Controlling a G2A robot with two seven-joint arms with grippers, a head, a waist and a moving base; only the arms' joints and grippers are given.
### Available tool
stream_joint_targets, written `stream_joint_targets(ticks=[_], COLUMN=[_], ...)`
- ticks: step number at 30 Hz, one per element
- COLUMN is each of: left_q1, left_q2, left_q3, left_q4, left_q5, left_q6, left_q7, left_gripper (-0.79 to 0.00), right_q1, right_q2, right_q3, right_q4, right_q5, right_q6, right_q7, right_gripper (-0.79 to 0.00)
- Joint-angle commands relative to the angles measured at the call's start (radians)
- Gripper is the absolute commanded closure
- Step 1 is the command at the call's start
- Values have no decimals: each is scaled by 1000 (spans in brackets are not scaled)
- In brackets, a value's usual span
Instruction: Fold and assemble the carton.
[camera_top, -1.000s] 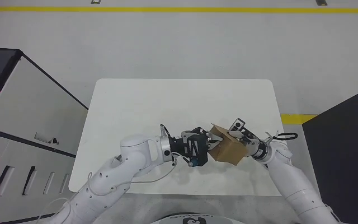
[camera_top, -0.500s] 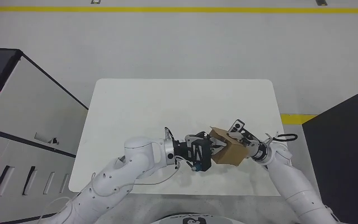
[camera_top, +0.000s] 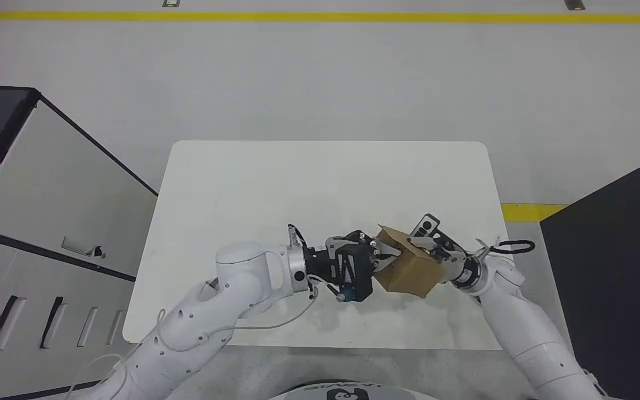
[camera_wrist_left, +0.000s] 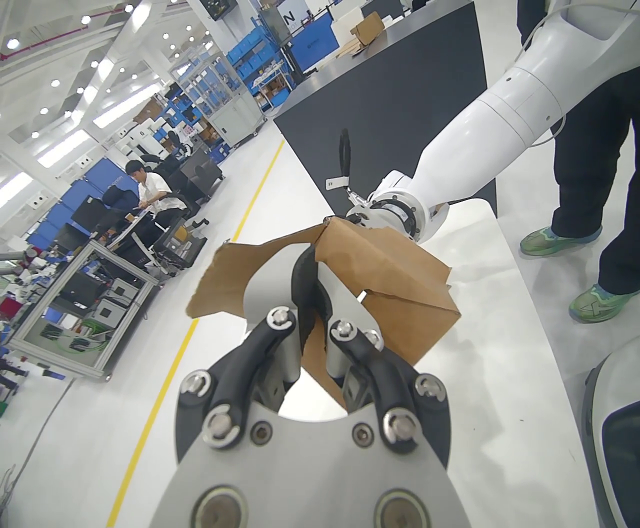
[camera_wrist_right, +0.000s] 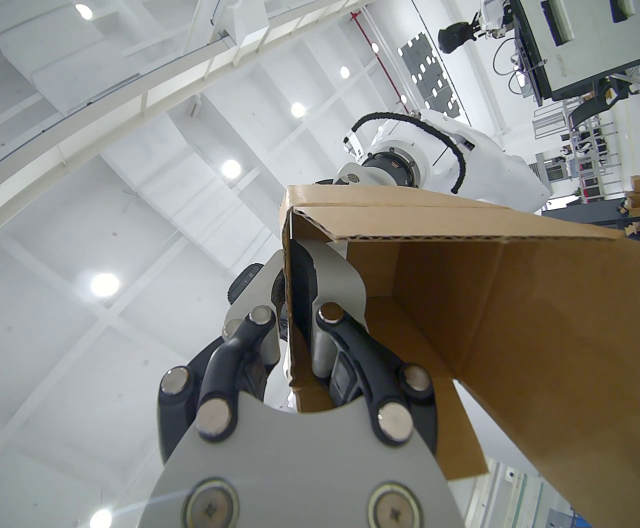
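A brown cardboard carton (camera_top: 408, 265) is held tilted above the front right part of the white table (camera_top: 250, 190), between my two arms. My left gripper (camera_top: 378, 262) is shut on a flap at the carton's left side; in the left wrist view its gripper (camera_wrist_left: 311, 280) pinches the cardboard edge of the carton (camera_wrist_left: 390, 280). My right gripper (camera_top: 436, 250) is shut on the opposite wall; in the right wrist view its gripper (camera_wrist_right: 295, 280) clamps that panel of the carton (camera_wrist_right: 500, 310), whose open inside faces the camera.
A dark cabinet (camera_top: 600, 260) stands just right of the table, and a grey unit (camera_top: 50, 200) stands at its left. A yellow floor line (camera_top: 320, 16) runs behind. A person's legs (camera_wrist_left: 590, 175) stand beside the table's right end.
The left arm shifted slightly right and then back left with the carton's flap. The carton stays held between both grippers at nearly the same place.
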Motion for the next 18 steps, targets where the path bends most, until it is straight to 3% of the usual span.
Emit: stream_joint_targets(ticks=[1, 9, 18], left_q1=[3, -4, 5], left_q2=[0, -2, 4], left_q3=[3, 21, -17], left_q4=[3, 15, 3], left_q5=[-3, -2, -5], left_q6=[-2, -2, 3], left_q7=[5, 13, 6], left_gripper=[0, 0, 0], right_q1=[-1, -5, -9], right_q2=[0, -1, 2], right_q3=[0, -1, 20], right_q4=[-3, -10, -5], right_q5=[-2, -2, -8], right_q6=[1, 1, -7], right_q7=[0, -2, -8], right_gripper=[0, 0, 0])
